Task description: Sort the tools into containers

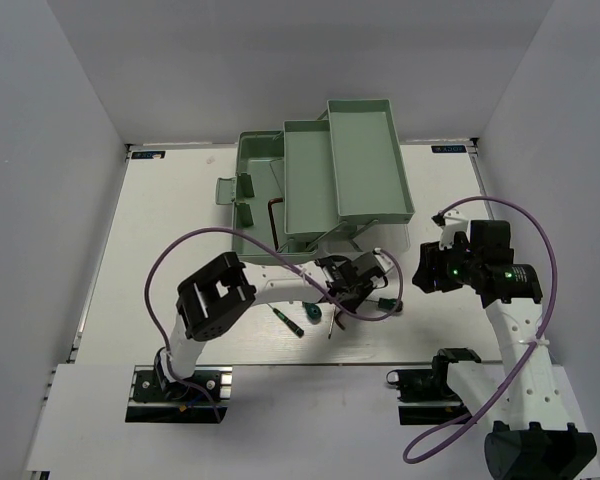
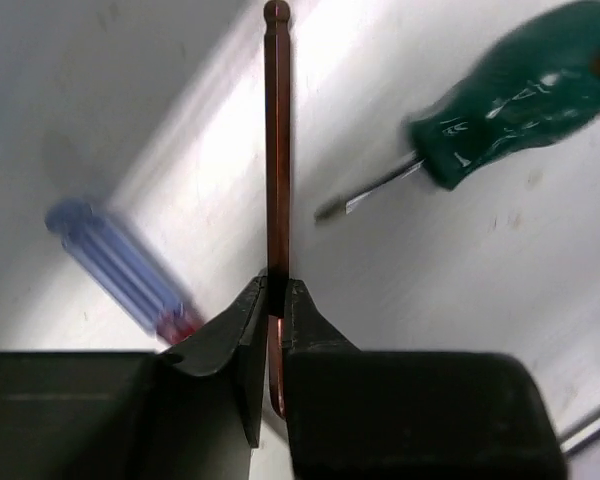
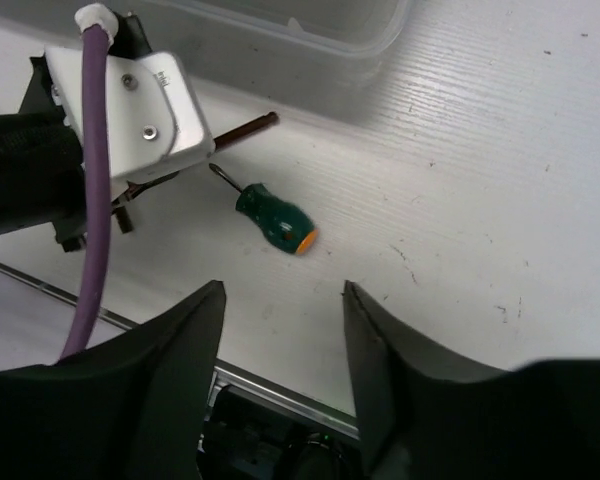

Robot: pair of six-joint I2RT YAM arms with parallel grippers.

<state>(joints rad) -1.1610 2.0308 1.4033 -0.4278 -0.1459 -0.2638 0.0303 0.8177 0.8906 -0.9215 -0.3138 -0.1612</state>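
L claw [image 2: 275, 285] clamped on 1 thin reddish-brown metal hex key [image 2: 277, 150]; R claw [image 3: 283, 290] open, nothing in it.
Key's straight shaft sticks out past the L fingertips, over the white table [image 1: 150, 230]. On the table round it: 1 blue clear-handled slim screwdriver [image 2: 120, 270], blurred, and 3 green-handled screwdrivers: a stubby one w/ orange end [image 3: 275, 225] just R of the claw, another stubby [image 1: 312, 315], a thin one [image 1: 285, 320], all near the front edge. 1 dark L-shaped hex key [image 1: 272, 215] lies in the pale sage-green rectangular toolbox [image 1: 365, 160], 2 trays fanned out, far centre. Bare table on both sides; R claw hangs over the R stretch.
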